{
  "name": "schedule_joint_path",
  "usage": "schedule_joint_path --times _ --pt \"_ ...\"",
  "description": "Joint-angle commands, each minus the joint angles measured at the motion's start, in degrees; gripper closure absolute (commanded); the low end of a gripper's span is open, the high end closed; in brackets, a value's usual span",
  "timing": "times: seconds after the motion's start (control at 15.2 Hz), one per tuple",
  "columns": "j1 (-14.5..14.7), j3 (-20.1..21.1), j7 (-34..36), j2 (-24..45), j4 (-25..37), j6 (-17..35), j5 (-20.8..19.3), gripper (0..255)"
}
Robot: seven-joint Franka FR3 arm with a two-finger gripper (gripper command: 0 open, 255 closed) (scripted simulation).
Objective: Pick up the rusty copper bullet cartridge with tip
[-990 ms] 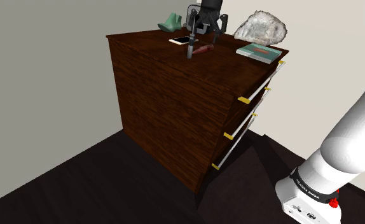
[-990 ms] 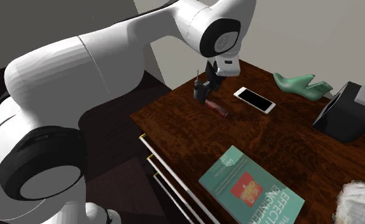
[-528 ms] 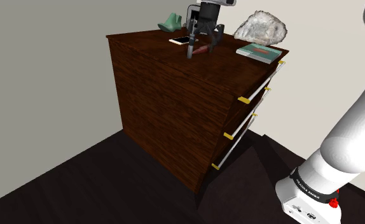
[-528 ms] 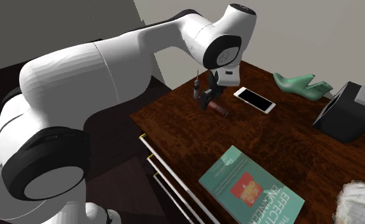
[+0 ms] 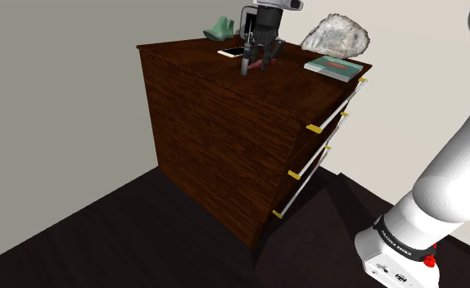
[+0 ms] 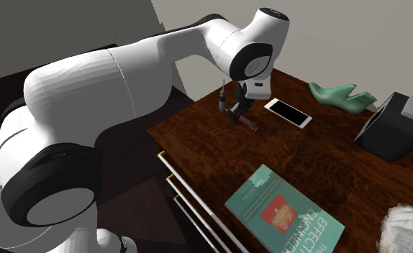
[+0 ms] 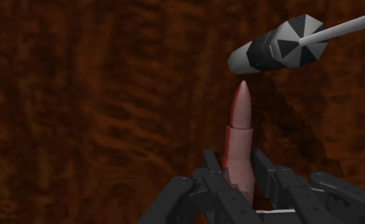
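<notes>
The reddish-brown pointed bullet cartridge (image 7: 240,127) is laid flat on the dark wooden dresser (image 5: 225,114), its tip near a grey-and-black tool handle (image 7: 273,52), and is straddled at its rear by the black gripper (image 7: 234,156), jaws held apart.

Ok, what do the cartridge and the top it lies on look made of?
The cartridge: dull reddish-brown metal by its look, matte and without gleam; whether copper or rust tints it stays open. The dresser top: dark wood, slightly glossy perhaps, judged by its swirling brown grain.
</notes>
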Motion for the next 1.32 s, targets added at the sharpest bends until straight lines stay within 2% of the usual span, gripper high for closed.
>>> schedule_joint_path --times 0.0,0.2,1.25 --pt "0.01 0.01 0.01 0.06 -0.07 0.01 0.0 255" --pt "-0.02 0.0 -0.03 -0.1 -0.35 0.12 0.05 255" --pt "0.8 0.34 1.75 3.83 16.7 -13.03 -1.04 255"
